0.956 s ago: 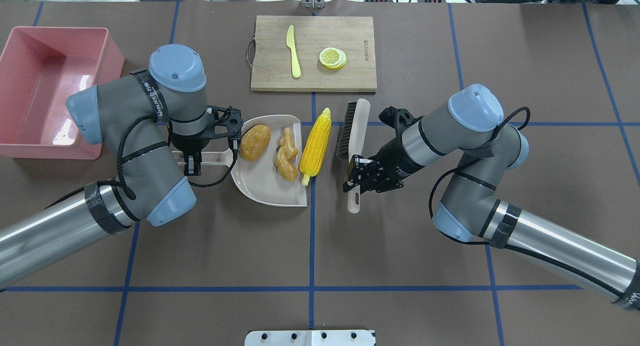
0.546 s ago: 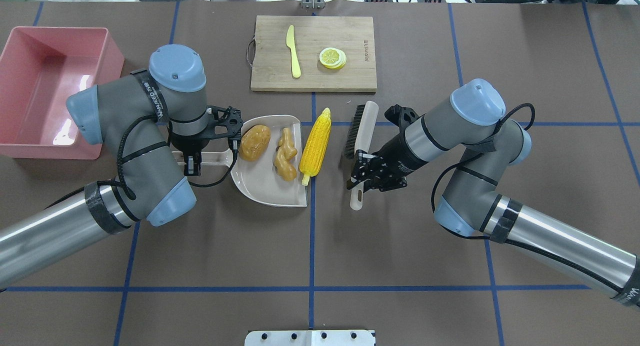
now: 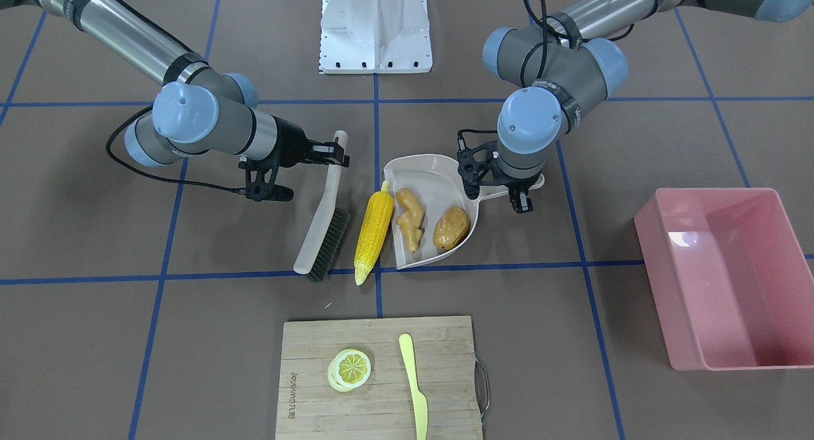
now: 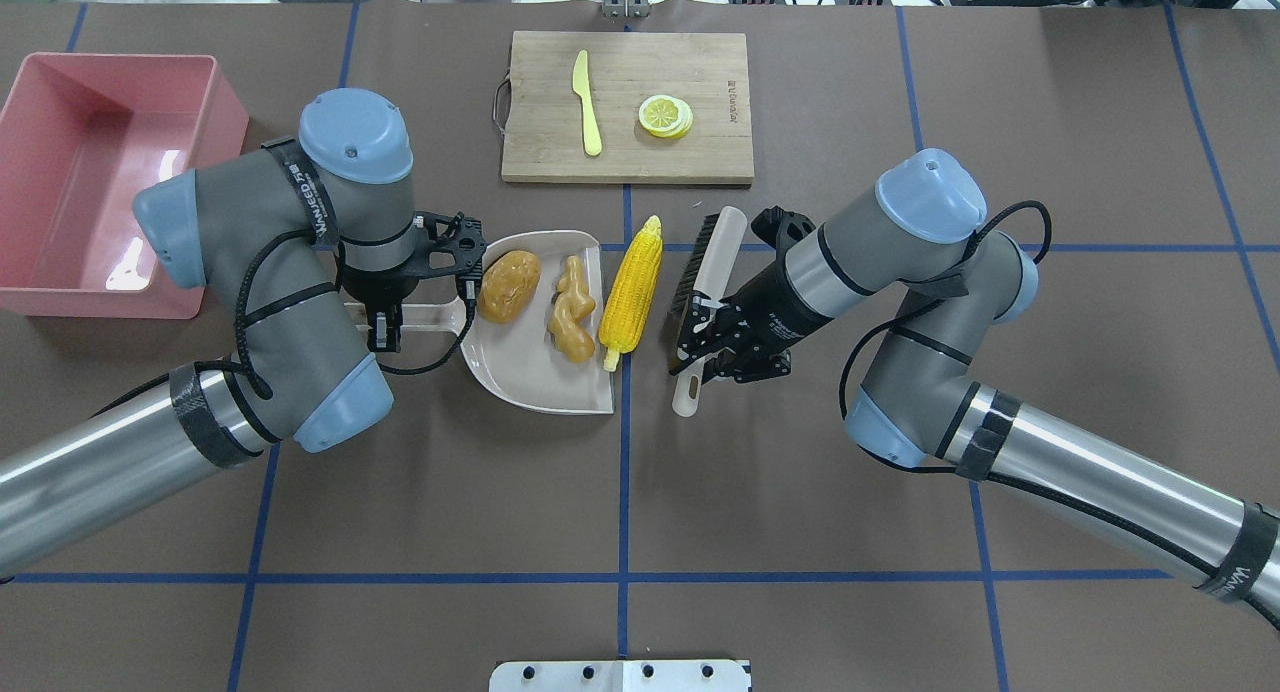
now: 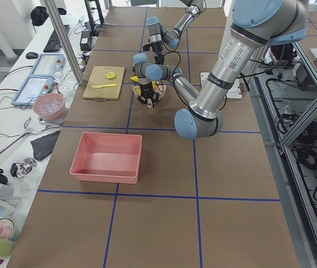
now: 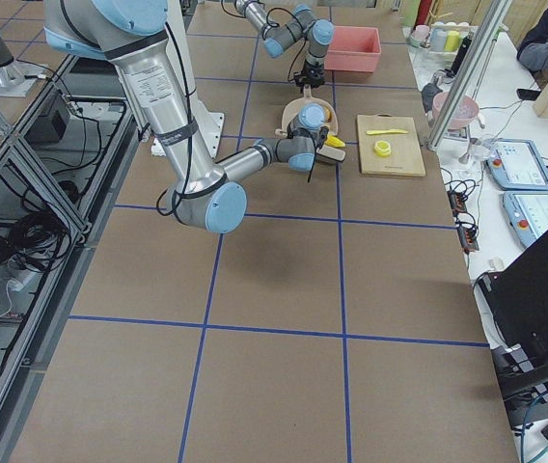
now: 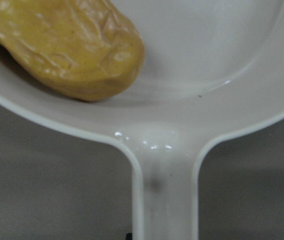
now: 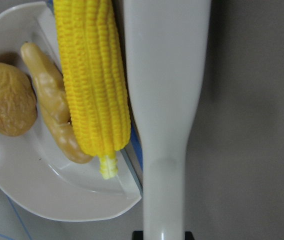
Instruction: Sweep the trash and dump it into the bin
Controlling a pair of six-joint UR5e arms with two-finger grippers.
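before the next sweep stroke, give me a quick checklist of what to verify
1. Right end effector shut on the brush handle: ok.
2. Left end effector shut on the dustpan handle: ok.
3. Potato and ginger root inside the dustpan: ok.
4. Corn cob inside the dustpan: not ok; it lies along the open lip, mostly on the table.
5. Bristles touching the corn cob: cannot tell; they stand close beside it.
6. Pink bin upright, open side up, on the left arm's side: ok.
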